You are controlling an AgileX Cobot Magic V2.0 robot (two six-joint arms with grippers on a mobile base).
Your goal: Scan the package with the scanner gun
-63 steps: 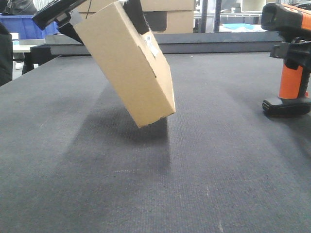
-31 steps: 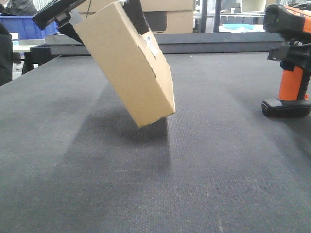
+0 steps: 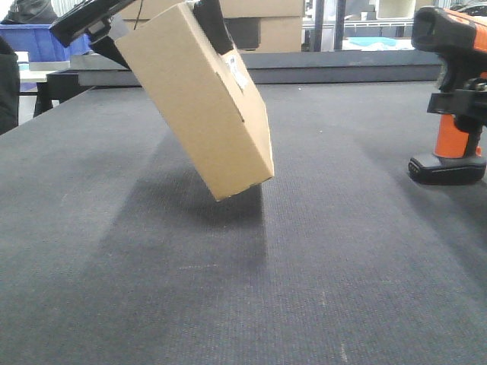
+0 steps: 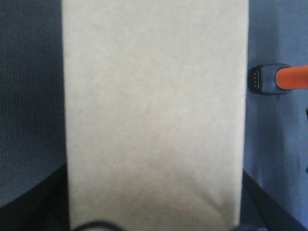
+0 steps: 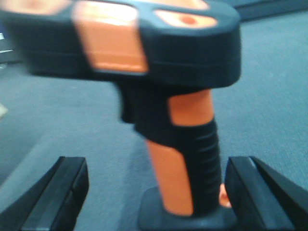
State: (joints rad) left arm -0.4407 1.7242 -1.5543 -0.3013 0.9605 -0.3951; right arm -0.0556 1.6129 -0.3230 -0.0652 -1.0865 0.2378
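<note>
Two items. Left tool (image 3: 114,23) clamps the package (image 3: 199,103), tilted, lifted off the counter (image 3: 228,289). Right tool (image 5: 154,192), fingers spread, straddles the scanner gun (image 3: 450,91), upright on the counter. Scan judged done: gun ungrasped.

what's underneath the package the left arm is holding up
Only bare dark mat and the shadow of the package, which hangs tilted, clear of the surface. The wrist view is blocked by cardboard.

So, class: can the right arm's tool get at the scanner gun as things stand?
Probably yes: the right tool straddles the scanner gun's orange handle, fingers apart on both sides, nothing between.
</note>
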